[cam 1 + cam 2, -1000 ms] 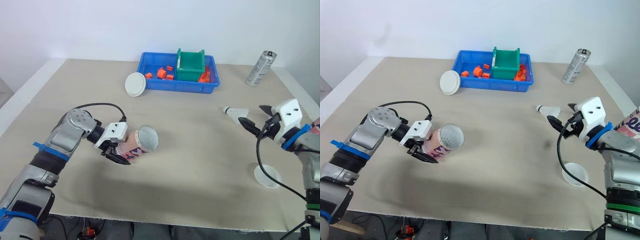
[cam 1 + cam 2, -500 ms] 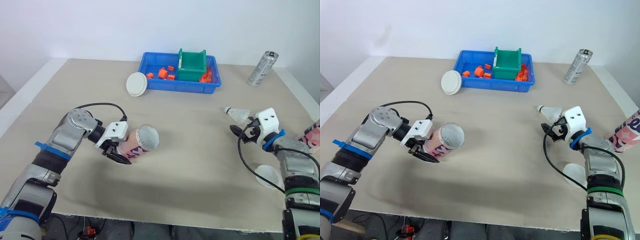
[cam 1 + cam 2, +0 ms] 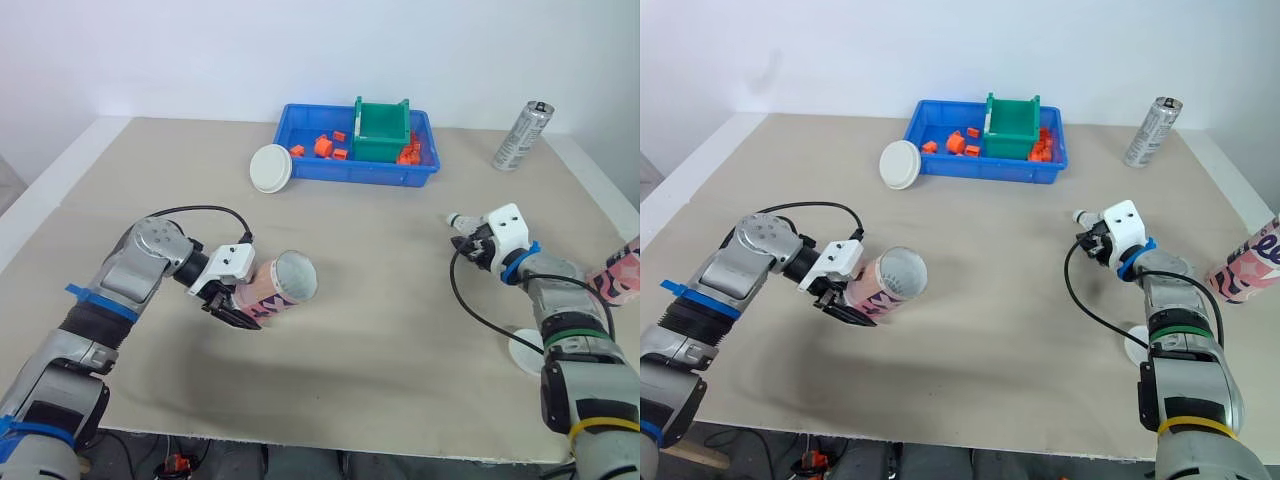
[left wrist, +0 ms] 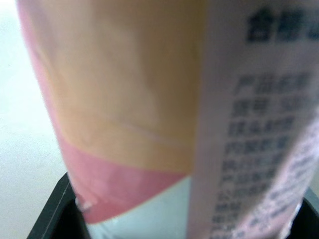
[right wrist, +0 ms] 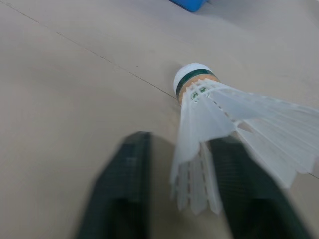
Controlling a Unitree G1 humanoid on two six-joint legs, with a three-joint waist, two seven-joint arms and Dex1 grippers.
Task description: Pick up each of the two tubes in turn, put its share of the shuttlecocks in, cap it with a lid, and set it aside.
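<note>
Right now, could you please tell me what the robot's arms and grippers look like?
Both arms are silver-grey jointed segments with a looping black cable. The left gripper and right gripper each have a white wrist block and two black fingers. The left arm wears blue tape bands; the right arm has blue, green and yellow bands.

Bright, diffuse light (from above); faint soft-edged shadows beneath the tube and blue tray.

Far centre: tray on my worktop, box in it.
Tray's left: lid, just beside.
Far right: can.
Near left: tube — in my left end effector.
Right: shuttlecock.
Right edge: second tube — second lid before it.
</note>
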